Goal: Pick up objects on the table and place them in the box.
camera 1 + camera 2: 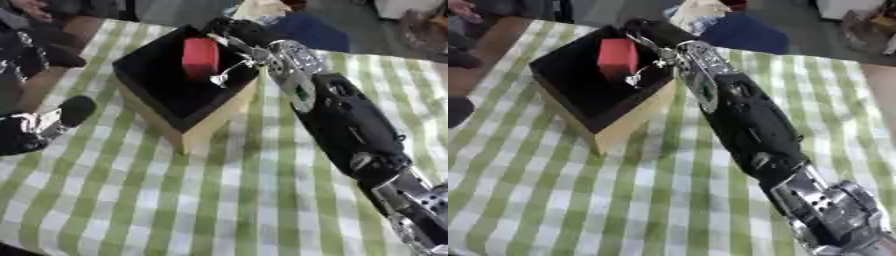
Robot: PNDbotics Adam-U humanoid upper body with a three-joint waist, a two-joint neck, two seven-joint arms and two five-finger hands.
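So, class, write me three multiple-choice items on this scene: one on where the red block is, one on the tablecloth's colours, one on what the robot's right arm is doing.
1. Where is the red block?
A. inside the box
B. on the cloth beside the box
C. under the table

2. What colours is the tablecloth?
A. blue and yellow
B. green and white checks
C. plain red

3. What is the right arm doing?
A. resting at a lower corner
B. hidden from view
C. reaching out so that the right hand is at the box's far edge

Answers: 1 A, the block shows against the box's dark interior. 2 B, checks cover the table. 3 C, the arm stretches from the lower right up to the box.
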